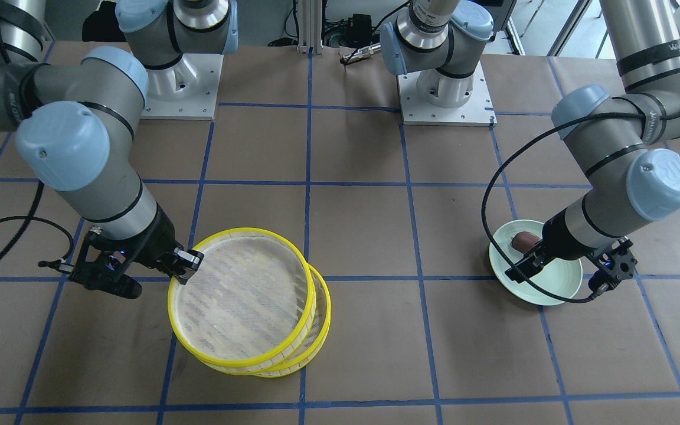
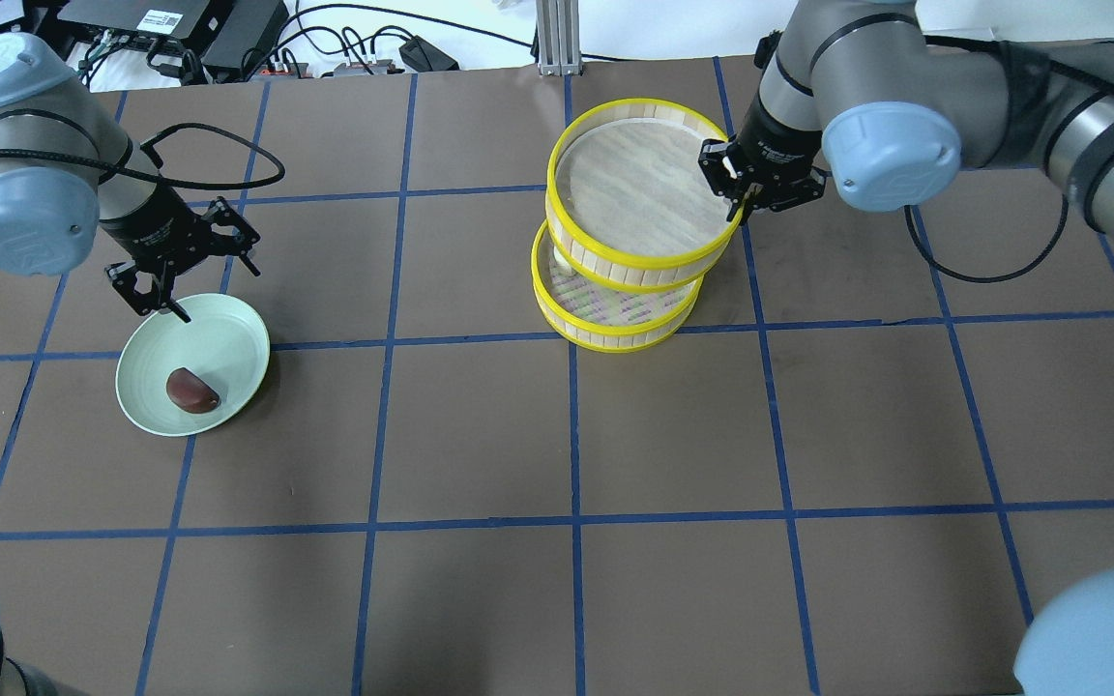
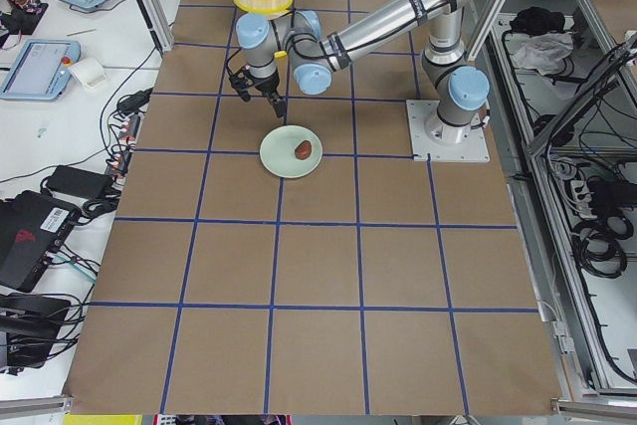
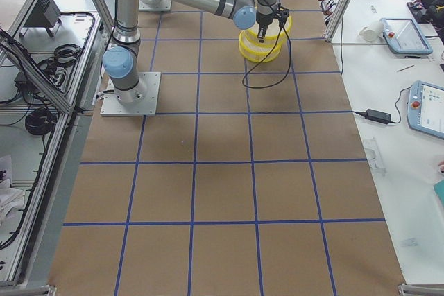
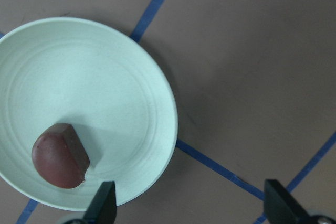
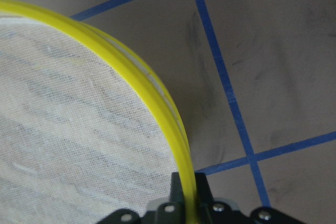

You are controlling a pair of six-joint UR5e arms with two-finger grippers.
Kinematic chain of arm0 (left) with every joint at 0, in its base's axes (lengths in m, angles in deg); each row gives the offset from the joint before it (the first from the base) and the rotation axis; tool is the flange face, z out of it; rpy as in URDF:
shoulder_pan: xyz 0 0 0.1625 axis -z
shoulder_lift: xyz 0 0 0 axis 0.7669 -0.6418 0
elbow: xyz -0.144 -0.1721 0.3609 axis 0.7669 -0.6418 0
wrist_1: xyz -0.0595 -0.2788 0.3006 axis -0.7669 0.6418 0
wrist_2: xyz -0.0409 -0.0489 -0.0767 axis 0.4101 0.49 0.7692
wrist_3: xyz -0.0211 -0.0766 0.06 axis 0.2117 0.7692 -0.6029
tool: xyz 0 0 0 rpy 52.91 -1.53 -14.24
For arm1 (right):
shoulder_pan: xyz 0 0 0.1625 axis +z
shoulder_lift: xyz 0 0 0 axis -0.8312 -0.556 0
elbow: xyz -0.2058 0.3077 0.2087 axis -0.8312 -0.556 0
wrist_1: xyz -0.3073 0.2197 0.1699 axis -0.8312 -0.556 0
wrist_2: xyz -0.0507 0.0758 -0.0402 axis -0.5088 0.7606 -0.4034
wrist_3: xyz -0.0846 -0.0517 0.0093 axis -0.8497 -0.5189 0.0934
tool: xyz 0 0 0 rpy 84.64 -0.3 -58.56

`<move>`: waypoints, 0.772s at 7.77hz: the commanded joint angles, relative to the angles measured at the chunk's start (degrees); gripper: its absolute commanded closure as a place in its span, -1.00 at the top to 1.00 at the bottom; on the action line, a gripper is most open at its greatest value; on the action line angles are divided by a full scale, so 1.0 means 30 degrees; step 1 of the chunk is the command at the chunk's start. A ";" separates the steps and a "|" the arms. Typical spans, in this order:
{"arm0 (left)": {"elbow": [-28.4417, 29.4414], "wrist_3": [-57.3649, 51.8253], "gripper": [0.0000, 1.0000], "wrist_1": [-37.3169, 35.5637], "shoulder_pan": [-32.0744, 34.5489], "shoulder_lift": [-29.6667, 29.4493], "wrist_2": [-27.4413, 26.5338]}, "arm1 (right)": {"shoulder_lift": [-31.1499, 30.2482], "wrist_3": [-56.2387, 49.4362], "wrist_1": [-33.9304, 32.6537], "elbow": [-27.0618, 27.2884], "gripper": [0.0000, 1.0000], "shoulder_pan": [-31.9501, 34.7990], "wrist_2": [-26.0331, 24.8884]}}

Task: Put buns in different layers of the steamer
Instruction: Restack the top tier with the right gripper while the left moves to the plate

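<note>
My right gripper is shut on the yellow rim of the upper steamer tray and holds it tilted and offset over the lower tray. The rim runs between the fingers in the right wrist view. The upper tray's white mesh is bare. The cream-white bun peeks out in the lower tray, under the upper tray's edge. The dark reddish-brown bun lies on the pale green plate. My left gripper is open and empty well above the plate's far rim. The brown bun is left of its fingertips.
The table is brown paper with a grid of blue tape lines. Both arm bases stand at the robot side. Cables and electronics lie beyond the table's far edge.
</note>
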 commanded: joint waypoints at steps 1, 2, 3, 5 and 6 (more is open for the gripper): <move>-0.0666 0.3267 1.00 0.0489 -0.0463 -0.0332 -0.2264 | 0.1112 0.1313 -0.0555 0.0143 -1.00 0.0856 0.0060; -0.1074 0.3531 1.00 0.0637 -0.0755 -0.0509 -0.2329 | 0.1201 0.1082 -0.0586 0.0288 -1.00 0.0856 -0.0086; -0.1426 0.3621 1.00 0.0638 -0.0903 -0.0859 -0.2358 | 0.1202 0.1080 -0.0586 0.0319 -1.00 0.0856 -0.0087; -0.1576 0.3593 1.00 0.0638 -0.1166 -0.1301 -0.2388 | 0.1232 0.1109 -0.0586 0.0406 -1.00 0.0856 -0.0554; -0.1750 0.3564 0.87 0.0638 -0.1197 -0.1418 -0.2417 | 0.1232 0.1109 -0.0586 0.0407 -1.00 0.0856 -0.0614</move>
